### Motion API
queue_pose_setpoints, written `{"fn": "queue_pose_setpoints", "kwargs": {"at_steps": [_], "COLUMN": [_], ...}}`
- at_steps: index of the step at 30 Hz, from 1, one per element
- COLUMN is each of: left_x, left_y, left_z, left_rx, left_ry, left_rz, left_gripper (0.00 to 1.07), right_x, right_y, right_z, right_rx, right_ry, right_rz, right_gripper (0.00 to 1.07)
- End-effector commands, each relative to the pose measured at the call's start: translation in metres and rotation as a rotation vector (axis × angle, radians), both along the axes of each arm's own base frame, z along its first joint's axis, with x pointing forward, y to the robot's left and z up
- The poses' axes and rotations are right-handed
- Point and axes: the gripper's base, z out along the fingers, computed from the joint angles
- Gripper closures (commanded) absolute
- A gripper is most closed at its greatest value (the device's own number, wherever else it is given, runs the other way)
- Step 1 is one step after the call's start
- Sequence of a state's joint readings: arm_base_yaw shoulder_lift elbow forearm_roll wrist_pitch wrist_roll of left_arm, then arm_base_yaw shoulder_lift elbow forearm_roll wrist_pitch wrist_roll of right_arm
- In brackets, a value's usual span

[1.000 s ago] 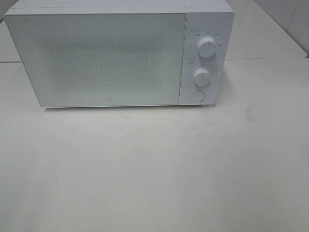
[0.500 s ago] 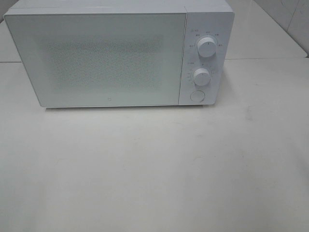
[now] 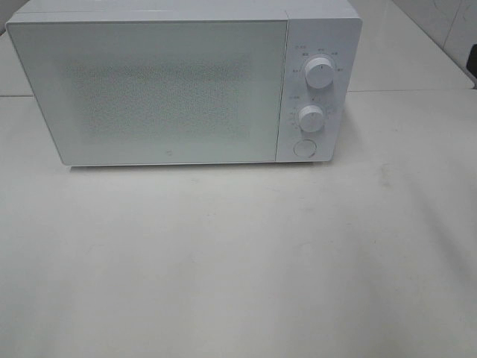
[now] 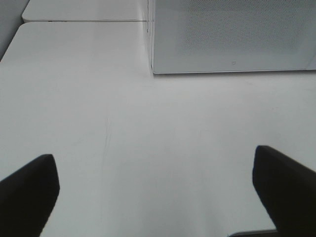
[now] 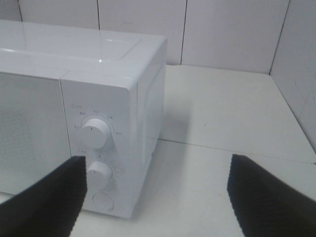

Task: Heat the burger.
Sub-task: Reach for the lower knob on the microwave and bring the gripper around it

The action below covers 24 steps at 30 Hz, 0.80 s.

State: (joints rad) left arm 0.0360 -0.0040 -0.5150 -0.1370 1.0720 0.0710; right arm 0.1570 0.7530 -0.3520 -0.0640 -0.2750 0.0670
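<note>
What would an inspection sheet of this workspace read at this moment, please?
Surface: white table, faint scuff marks.
Job's things: burger not seen in any view; white microwave stands with its door shut, and its inside cannot be made out.
Clutter: nothing seen.
Grippers: left gripper open, empty, over the table; right gripper open, empty, by the microwave's control side.
Cables: nothing seen.
Surroundings: tiled wall behind.
</note>
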Motion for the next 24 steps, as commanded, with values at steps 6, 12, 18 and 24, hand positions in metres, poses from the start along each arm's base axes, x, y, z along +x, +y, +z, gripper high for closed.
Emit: {"fn": "queue_pose_setpoints", "kwargs": {"at_steps": [6, 12, 18, 24], "left_x": [-0.004, -0.004, -0.004, -0.004], "left_y": [0.000, 0.000, 0.000, 0.000], "left_z": [0.000, 0.000, 0.000, 0.000], "left_rx": [-0.006, -0.006, -0.006, -0.006], "left_ry": [-0.022, -0.022, -0.022, -0.022], "left_rz": [0.002, 0.002, 0.002, 0.002], "left_gripper": [0.07, 0.07, 0.07, 0.07], "right_x": [0.031, 0.056, 0.077, 0.085], "right_y": [0.006, 0.009, 0.006, 0.023], "right_z": [-0.017, -0.034, -0.057, -0.077], "right_rx": [0.011, -0.022, -0.077, -0.136], "right_ry": [-0.028, -0.071, -0.092, -0.107], "right_rz": [0.009, 0.007, -0.097, -0.176], "right_gripper": [0.31, 0.31, 0.31, 0.31]}}
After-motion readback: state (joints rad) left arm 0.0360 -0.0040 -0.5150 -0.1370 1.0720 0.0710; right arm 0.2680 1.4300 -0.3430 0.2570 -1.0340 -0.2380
